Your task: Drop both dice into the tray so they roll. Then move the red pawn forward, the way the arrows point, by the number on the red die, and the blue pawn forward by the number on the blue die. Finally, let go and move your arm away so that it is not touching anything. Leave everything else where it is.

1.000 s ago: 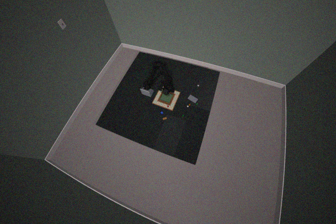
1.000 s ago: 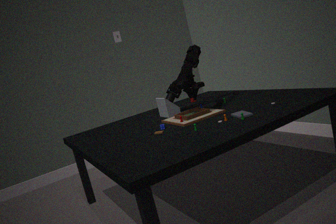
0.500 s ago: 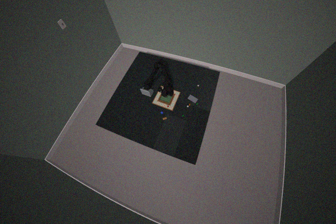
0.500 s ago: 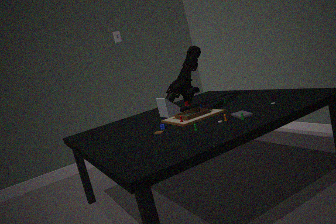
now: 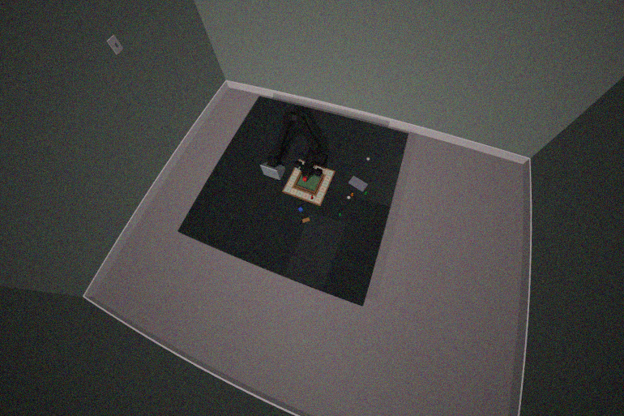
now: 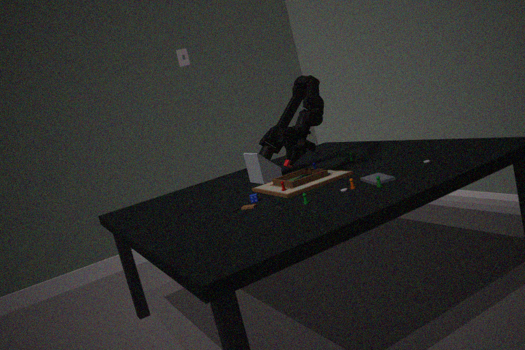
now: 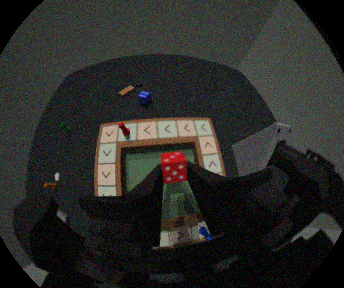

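Top view: gripper [image 5: 305, 173] over the near-arm edge of the game board [image 5: 289, 188], clamped on the red die [image 5: 305, 177], which sits above the green tray [image 5: 311, 182]; blue die [image 5: 300, 209] on the table [image 5: 237, 229] beyond the board, near a small tan block [image 5: 305, 219]. Exterior view: red die [image 6: 287, 162] held clear above the wooden tray rim [image 6: 296, 179]; red pawn [image 6: 282, 185] standing on the board's front edge; blue die [image 6: 253, 198] just off the board's corner. Wrist view: fingers closed narrow on the red die [image 7: 174, 167], pips facing the camera, tray floor [image 7: 140, 168] behind it; red pawn [image 7: 123, 128] at the far-left corner of the arrow track; blue pawn [image 7: 206, 232] glimpsed between the fingers, near edge.
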Motion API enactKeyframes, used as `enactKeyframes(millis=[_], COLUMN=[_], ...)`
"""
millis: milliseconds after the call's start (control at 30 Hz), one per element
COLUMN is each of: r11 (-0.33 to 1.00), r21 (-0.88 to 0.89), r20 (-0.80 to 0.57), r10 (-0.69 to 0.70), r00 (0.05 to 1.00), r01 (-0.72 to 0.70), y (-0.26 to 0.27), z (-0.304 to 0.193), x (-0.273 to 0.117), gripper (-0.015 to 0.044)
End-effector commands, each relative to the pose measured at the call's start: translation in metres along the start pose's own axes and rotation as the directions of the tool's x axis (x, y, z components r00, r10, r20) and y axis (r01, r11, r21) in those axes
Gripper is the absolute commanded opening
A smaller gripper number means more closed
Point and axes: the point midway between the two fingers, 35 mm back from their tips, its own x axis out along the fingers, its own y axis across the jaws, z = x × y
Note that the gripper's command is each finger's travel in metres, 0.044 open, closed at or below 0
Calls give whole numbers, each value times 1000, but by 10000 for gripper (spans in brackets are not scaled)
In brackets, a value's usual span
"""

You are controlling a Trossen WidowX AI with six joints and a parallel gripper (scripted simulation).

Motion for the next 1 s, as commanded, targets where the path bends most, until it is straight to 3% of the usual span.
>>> enactKeyframes(millis=[0, 233, 433, 967], r11=[999, 995, 995, 995], r21=[15, 27, 27, 24], r20=[131, 231, 231, 225], r10=[41, 85, 85, 84], r00=[991, 969, 969, 971], r01=[-43, -94, -94, -92], y=[-1, 0, 9, 8], z=[0, -1, -4, -5], x=[0, -3, -47, -44], gripper=[0, 0, 0, 0])
